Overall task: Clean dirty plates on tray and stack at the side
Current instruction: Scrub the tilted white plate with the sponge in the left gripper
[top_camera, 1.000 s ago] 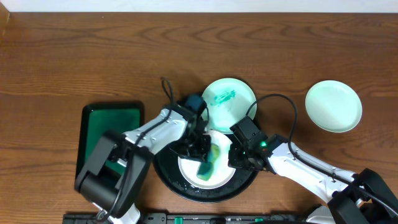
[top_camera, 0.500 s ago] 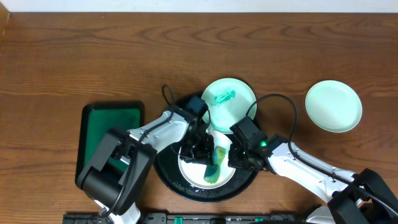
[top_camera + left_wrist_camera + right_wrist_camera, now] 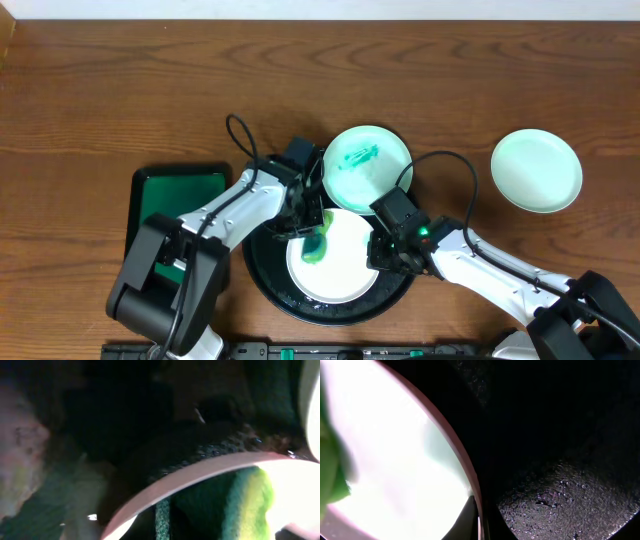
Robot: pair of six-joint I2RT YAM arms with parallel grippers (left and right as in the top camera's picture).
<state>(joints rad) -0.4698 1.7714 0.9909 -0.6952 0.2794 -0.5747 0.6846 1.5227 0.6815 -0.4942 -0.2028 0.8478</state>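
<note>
A white plate [image 3: 345,265] lies in the black round tray [image 3: 262,283]. My left gripper [image 3: 312,232] is shut on a green and yellow sponge [image 3: 318,245], which rests on the plate's upper-left part. The left wrist view shows the sponge [image 3: 250,505] just past the plate's rim [image 3: 190,479]. My right gripper [image 3: 381,257] is shut on the white plate's right rim, one fingertip [image 3: 465,522] on the plate [image 3: 395,450]. A mint plate with a green smear [image 3: 367,162] sits on the tray's far edge. Another mint plate [image 3: 536,170] lies on the table at the right.
A rectangular green tray with a dark rim [image 3: 178,210] stands at the left, under my left arm. Brown wooden table [image 3: 120,90] stretches across the back and both sides. Cables loop above both wrists.
My left gripper has dragged the sponge from the white plate's lower middle up to its upper-left edge. The right gripper and all plates have stayed put.
</note>
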